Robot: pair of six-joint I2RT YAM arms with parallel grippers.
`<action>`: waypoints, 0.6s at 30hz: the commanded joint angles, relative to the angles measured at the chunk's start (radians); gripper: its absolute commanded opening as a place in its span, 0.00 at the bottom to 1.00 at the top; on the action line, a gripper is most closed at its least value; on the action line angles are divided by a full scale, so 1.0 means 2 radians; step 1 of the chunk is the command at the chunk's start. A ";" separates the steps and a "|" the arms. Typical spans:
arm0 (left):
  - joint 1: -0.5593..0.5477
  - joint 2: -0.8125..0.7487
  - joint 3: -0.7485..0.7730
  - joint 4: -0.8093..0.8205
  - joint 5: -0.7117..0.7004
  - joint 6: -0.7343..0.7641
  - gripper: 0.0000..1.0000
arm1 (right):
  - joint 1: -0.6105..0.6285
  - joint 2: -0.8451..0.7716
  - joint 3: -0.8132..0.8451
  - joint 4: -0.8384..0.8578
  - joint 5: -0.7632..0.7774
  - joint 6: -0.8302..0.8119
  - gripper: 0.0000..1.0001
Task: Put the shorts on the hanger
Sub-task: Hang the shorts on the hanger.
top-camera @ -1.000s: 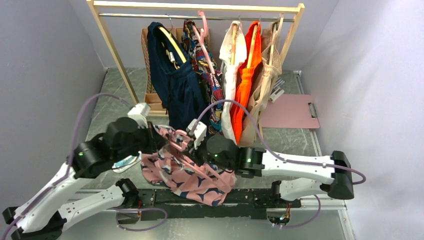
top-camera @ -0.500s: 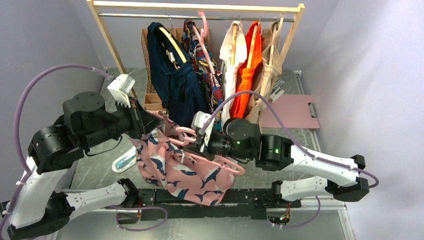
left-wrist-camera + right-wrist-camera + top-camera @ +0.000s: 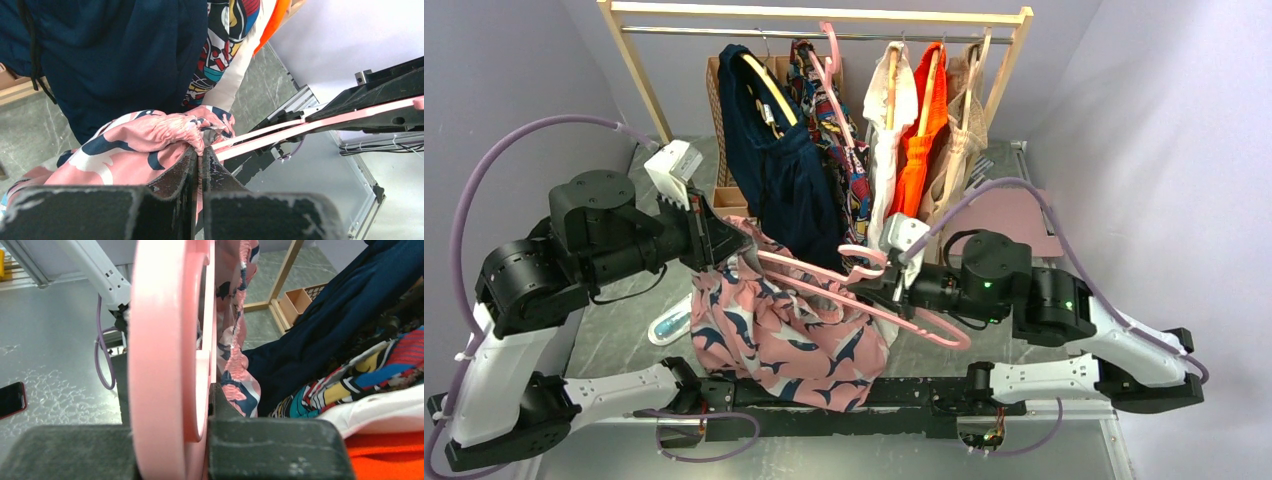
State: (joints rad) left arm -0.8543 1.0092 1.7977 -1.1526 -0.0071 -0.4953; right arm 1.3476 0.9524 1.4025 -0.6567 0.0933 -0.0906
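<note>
left gripper [image 3: 736, 246]: raised above the table [image 3: 619, 340] and clenched on the gathered waistband of the shorts; the fabric is pinched between the two nearly touching fingers [image 3: 187, 165].
shorts [image 3: 774, 340]: held up by the waistband at the upper left and hung loose below it, with the lower hem draped toward the near edge of the table.
navy garment [image 3: 774, 165]: hung on the rack [image 3: 824, 15], just behind the shorts.
hanger [image 3: 904, 315]: lifted off the table and held nearly level. its left end is brought to the waistband beside the left fingers; whether it is inside the opening cannot be told.
right gripper [image 3: 892, 283]: clamped on the hanger near the hook, with the pink plastic squeezed between both pads.
clipboard [image 3: 1004, 222]: laid flat on the table at the far right.
</note>
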 commanded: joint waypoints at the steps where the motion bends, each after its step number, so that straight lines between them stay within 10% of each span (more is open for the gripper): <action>1: 0.002 -0.005 0.018 0.000 -0.009 0.019 0.07 | 0.002 -0.006 0.010 -0.034 -0.004 0.008 0.00; 18: 0.002 0.039 -0.005 0.088 0.149 0.033 0.07 | 0.002 0.043 -0.095 0.232 -0.010 -0.001 0.00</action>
State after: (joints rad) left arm -0.8543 1.0657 1.7851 -1.0756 0.1871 -0.4480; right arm 1.3476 1.0424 1.2606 -0.4732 0.0086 -0.0875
